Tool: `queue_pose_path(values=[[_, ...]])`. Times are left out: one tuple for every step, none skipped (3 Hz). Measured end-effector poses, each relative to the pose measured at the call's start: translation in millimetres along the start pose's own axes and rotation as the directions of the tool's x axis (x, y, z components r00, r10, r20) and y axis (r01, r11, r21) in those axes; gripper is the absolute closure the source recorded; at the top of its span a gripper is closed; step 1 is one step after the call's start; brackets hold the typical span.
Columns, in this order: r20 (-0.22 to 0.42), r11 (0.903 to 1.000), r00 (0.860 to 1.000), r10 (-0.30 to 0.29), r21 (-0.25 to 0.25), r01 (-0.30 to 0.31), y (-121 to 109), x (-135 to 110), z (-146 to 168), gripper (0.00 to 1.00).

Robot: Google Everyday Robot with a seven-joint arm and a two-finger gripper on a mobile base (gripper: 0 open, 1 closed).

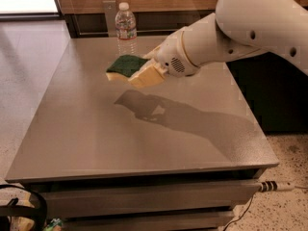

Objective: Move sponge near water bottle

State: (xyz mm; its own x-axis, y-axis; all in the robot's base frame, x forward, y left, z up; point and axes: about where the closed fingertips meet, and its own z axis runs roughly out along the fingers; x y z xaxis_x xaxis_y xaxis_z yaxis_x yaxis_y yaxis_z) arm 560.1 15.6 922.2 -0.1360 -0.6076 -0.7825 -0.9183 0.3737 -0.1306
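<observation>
The sponge (pixel 124 65), dark green on top with pale yellow foam below, hangs in the air above the grey table (pixel 96 129). My gripper (pixel 144 66) is shut on its right end, cream fingers (pixel 147 76) on its near and far sides. The water bottle (pixel 125 29), clear with a white cap and a red-and-white label, stands upright at the table's far edge, just behind the sponge and slightly to its left. The sponge is apart from the bottle and casts a shadow on the table in front.
My white arm (pixel 250 28) reaches in from the upper right and covers the table's far right part. A dark cabinet (pixel 274 95) stands right of the table. A cable plug (pixel 269 186) sticks out at the lower right. Floor lies to the left.
</observation>
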Motion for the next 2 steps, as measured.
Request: queue_pose_path(values=[[-0.025,0.9990,0.999,0.045,-0.004,-0.045,-17,-12,37,1.00],[0.007,0.9957,0.996,0.092,-0.009,-0.092,-33,-15,71,1.00]])
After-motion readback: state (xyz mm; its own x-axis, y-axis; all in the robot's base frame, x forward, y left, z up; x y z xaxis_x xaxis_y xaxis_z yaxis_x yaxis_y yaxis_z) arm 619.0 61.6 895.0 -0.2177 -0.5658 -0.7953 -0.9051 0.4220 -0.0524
